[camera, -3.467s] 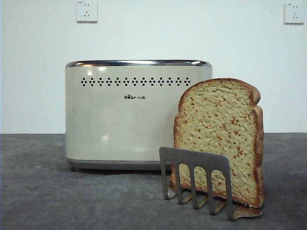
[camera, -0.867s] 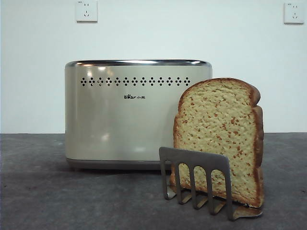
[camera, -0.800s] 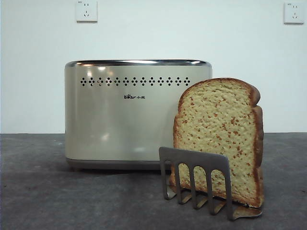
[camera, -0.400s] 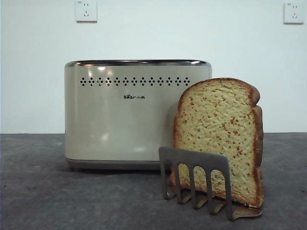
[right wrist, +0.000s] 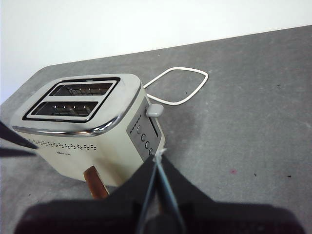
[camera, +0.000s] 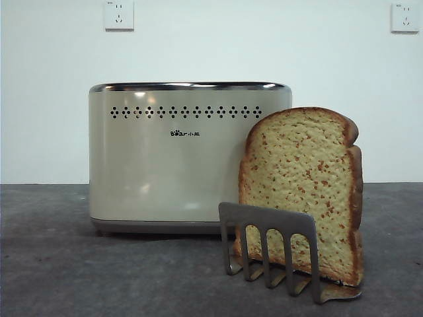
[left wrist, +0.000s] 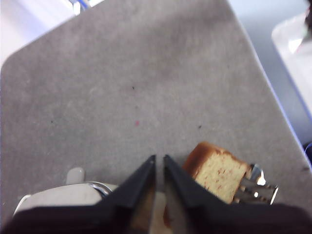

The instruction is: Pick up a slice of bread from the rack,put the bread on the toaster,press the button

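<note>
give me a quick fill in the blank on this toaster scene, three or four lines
1. The slice of bread stands upright in the ____.
2. The toaster has ____ empty slots on top.
3. A white ____ loops on the table behind the toaster.
4. The toaster's logo reads ____.

Missing words: rack; two; cord; Bear

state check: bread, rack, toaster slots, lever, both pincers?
slice of bread: upright in the rack, not gripped
rack: on the table, holding the slice
toaster: upright, both slots empty
button: untouched, looks up
left pincer: nearly closed, empty, above table
right pincer: closed, empty, above table
</note>
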Robot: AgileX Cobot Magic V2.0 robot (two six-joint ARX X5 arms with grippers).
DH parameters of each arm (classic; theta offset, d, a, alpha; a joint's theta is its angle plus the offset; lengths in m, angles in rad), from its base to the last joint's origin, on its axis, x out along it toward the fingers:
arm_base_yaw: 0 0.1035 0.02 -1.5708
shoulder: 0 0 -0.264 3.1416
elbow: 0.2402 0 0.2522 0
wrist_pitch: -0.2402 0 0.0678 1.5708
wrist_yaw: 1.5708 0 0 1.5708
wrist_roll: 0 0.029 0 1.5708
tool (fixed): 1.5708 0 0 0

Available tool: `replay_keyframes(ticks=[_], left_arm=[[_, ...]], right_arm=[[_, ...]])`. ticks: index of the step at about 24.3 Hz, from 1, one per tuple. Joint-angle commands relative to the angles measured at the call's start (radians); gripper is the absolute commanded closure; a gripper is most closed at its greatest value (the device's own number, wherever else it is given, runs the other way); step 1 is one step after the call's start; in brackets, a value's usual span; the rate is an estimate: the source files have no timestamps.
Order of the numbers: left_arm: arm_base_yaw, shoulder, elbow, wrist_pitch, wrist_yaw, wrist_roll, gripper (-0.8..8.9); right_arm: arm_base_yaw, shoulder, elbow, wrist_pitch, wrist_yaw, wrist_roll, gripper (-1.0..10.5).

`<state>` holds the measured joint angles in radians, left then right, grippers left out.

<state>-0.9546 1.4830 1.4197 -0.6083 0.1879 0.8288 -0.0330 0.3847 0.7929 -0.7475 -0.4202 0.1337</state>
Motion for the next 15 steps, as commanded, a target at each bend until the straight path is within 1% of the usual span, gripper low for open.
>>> replay_keyframes(ticks=[1, 3, 5, 7, 9, 11, 13, 15], left_arm=[[-0.034, 0.012, 0.004, -0.015, -0.062, 0.076, 6.82], [-0.057, 0.024, 0.004, -0.031, -0.086, 0.106, 6.47], [-0.076, 0.035, 0.004, -0.045, -0.102, 0.129, 6.44], [-0.092, 0.045, 0.004, -0.051, -0.111, 0.13, 5.74], [-0.105, 0.062, 0.004, -0.053, -0.116, 0.131, 4.78], [-0.114, 0.081, 0.004, -0.054, -0.158, 0.131, 4.27], [-0.12, 0.102, 0.004, -0.058, -0.191, 0.13, 4.27], [-0.119, 0.12, 0.004, -0.079, -0.188, 0.129, 4.28]], right_arm=[[0.0, -0.001, 0.005, 0.005, -0.004, -0.009, 9.5], [0.0, -0.001, 0.005, 0.005, -0.003, -0.016, 9.5], [0.0, -0.001, 0.005, 0.005, -0.004, -0.032, 9.5], [0.0, -0.001, 0.005, 0.005, -0.004, -0.035, 9.5], [0.0, -0.001, 0.005, 0.004, -0.005, -0.035, 9.5], [0.0, -0.001, 0.005, 0.0, -0.012, -0.035, 9.5], [0.0, -0.001, 0.005, -0.012, -0.023, -0.035, 9.5], [0.0, -0.001, 0.005, -0.03, -0.031, -0.035, 9.5]])
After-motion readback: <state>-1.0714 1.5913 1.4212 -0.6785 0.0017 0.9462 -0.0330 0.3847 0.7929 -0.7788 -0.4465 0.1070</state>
